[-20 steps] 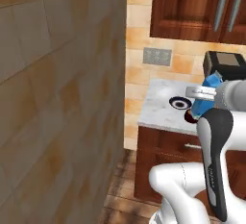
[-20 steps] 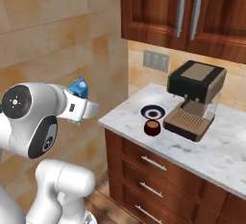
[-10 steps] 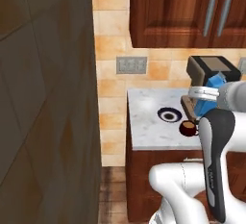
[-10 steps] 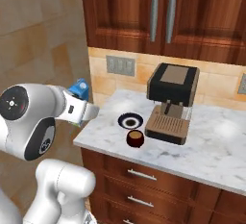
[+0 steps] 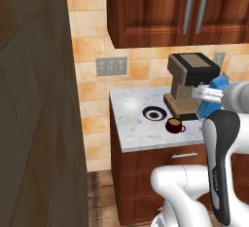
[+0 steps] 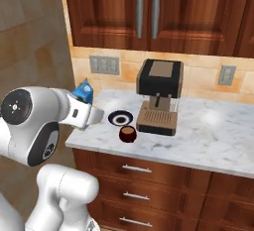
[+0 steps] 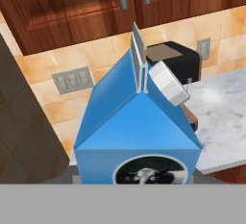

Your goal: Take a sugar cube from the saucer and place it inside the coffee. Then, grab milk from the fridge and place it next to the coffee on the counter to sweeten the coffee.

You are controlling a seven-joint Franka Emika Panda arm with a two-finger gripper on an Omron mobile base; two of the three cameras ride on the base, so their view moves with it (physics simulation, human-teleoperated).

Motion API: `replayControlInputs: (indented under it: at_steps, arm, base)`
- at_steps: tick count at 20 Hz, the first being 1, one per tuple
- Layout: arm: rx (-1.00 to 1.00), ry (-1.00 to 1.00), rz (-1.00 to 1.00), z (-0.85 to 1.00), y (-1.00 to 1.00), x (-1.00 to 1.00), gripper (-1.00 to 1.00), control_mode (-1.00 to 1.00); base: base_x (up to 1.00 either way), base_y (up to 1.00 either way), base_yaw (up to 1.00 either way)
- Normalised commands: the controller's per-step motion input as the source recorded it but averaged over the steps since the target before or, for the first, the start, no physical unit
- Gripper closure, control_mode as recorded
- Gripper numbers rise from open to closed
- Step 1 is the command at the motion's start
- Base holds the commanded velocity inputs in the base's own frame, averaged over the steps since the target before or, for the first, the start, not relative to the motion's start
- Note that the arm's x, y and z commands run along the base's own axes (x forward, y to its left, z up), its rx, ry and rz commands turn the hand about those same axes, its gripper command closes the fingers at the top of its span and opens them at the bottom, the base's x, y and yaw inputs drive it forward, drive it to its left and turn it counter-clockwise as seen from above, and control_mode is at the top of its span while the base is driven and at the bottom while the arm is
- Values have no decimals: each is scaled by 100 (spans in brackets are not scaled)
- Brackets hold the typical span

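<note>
My gripper [image 5: 208, 93] is shut on the milk [image 5: 214, 105], a bright blue gabled carton held upright in the air in front of the counter [image 5: 131, 132]. The hand view has the milk [image 7: 137, 131] close up, covering the fingertips. From the right base view the milk [image 6: 83, 91] sits at the hand [image 6: 88, 115], left of the counter's edge. The saucer [image 5: 154, 113] lies on the marble, with the coffee [image 5: 173, 125] just in front of it. The same saucer [image 6: 120, 118] and coffee [image 6: 128, 134] sit near the counter's left end. The sugar cube is too small to make out. The fridge is out of view.
A brown-and-black coffee machine [image 5: 190, 82] stands behind the cup, against the tiled wall. Wooden cabinets [image 6: 149, 12] hang above, and drawers [image 6: 141, 175] lie below the slab. A dark tiled wall [image 5: 34, 123] stands close on the left. Bare marble [image 6: 218, 131] stretches right of the machine.
The whole picture has shifted as the base moved: the counter, saucer, cup and machine now sit nearer the middle of both base views. The milk stays in my gripper.
</note>
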Motion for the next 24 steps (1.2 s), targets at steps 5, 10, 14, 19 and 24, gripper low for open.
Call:
replayControlInputs:
  at_steps: [5, 10, 14, 19, 24]
  arm:
    - [0, 0, 0, 0, 0, 0, 100, 100]
    - [-5, 5, -24, -5, 56, 8, 100, -100]
    - [-4, 16, -52, -14, 92, 12, 100, -100]
    - [-2, 28, -63, -31, 57, 25, 100, -100]
    - [-4, 20, -44, -10, 16, 65, 100, -100]
  base:
    - [18, 4, -10]
    - [3, 6, -2]
    - [0, 0, 0]
    - [0, 0, 0]
    - [0, 0, 0]
